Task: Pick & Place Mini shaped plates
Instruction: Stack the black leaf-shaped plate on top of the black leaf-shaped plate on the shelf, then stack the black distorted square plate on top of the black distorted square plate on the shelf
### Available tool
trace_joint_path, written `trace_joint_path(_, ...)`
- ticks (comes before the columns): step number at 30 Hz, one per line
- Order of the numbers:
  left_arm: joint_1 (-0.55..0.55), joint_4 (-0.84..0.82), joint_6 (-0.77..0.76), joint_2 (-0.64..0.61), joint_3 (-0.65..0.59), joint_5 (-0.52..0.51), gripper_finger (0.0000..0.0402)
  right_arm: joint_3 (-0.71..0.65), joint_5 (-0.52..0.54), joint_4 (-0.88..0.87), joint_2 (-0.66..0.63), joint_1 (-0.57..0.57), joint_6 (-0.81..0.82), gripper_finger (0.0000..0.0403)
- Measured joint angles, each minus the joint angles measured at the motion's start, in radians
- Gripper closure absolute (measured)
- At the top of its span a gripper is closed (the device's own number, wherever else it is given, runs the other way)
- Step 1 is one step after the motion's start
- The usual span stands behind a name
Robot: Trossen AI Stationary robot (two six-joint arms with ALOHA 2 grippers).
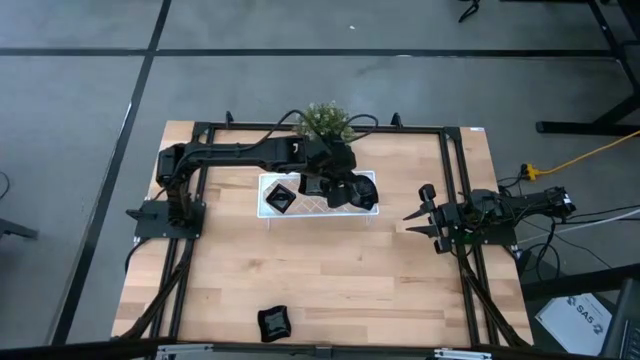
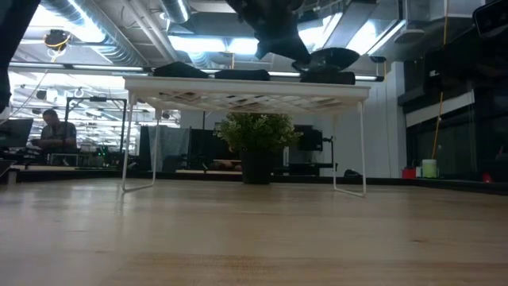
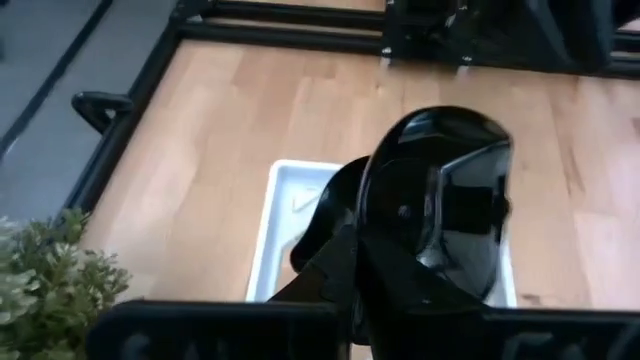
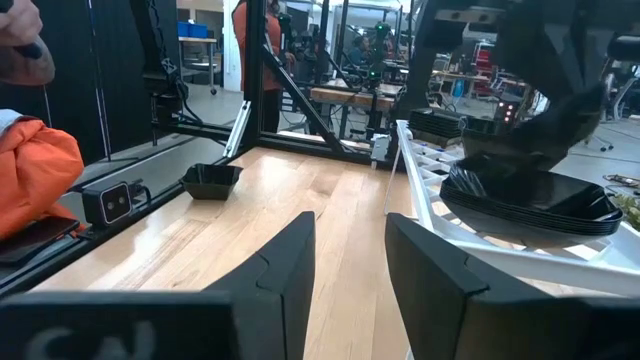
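My left gripper (image 1: 335, 185) reaches over the right half of the white lattice tray (image 1: 270, 185) and is shut on one rounded black mini plate (image 3: 440, 200). That plate hovers tilted just over a stack of black plates (image 2: 329, 77) on the tray's right end. Another mini plate (image 1: 281, 198) lies flat on the tray's left part. A further one (image 1: 274, 322) rests on the table by the near edge, also seen as the plate (image 4: 212, 180) in the right wrist view. My right gripper (image 1: 420, 215) waits open, well above the table, right of the tray. My left gripper holds the rounded plate by its rim (image 3: 372, 250), pinched between the two fingers, which come down from above. The plate is tilted, its glossy hollow face turned toward the wrist camera. In the low view the plate (image 2: 325, 57) sits just above the stack on the tray.
The tray stands on thin white wire legs (image 2: 363, 151) above the table. A small green potted plant (image 1: 326, 122) stands just behind it at the far edge. Black frame rails (image 1: 455, 170) run along the table's sides. Bare wood (image 1: 330, 270) lies between tray and near edge. People show in the room beyond.
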Motion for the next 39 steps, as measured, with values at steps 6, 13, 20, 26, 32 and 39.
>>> trace_joint_path(6, 0.0, 0.001, 0.038, -0.001, 0.0, 0.0, 0.0378, 0.0, 0.0, 0.0, 0.0, 0.0, 0.0, 0.0279)
trace_joint_path(13, 0.0, 0.009, 0.06, -0.001, 0.0, -0.02, 0.033, 0.0, 0.0, 0.0, 0.0, 0.0, 0.0, 0.0279)
trace_joint_path(20, -0.002, 0.016, 0.065, -0.001, 0.0, -0.079, 0.03, 0.0, 0.0, 0.0, 0.0, 0.0, 0.0, 0.0279)
trace_joint_path(26, -0.036, 0.003, 0.081, -0.015, 0.0, -0.075, 0.03, 0.0, 0.0, 0.0, 0.0, 0.0, 0.0, 0.0279)
trace_joint_path(32, -0.169, -0.063, 0.108, -0.035, 0.001, -0.108, 0.0311, 0.0, 0.0, 0.0, 0.0, 0.0, 0.0, 0.0279)
trace_joint_path(39, -0.377, -0.147, 0.056, -0.043, 0.0, -0.253, 0.0315, 0.0, 0.0, 0.0, 0.0, 0.0, 0.0, 0.0279)
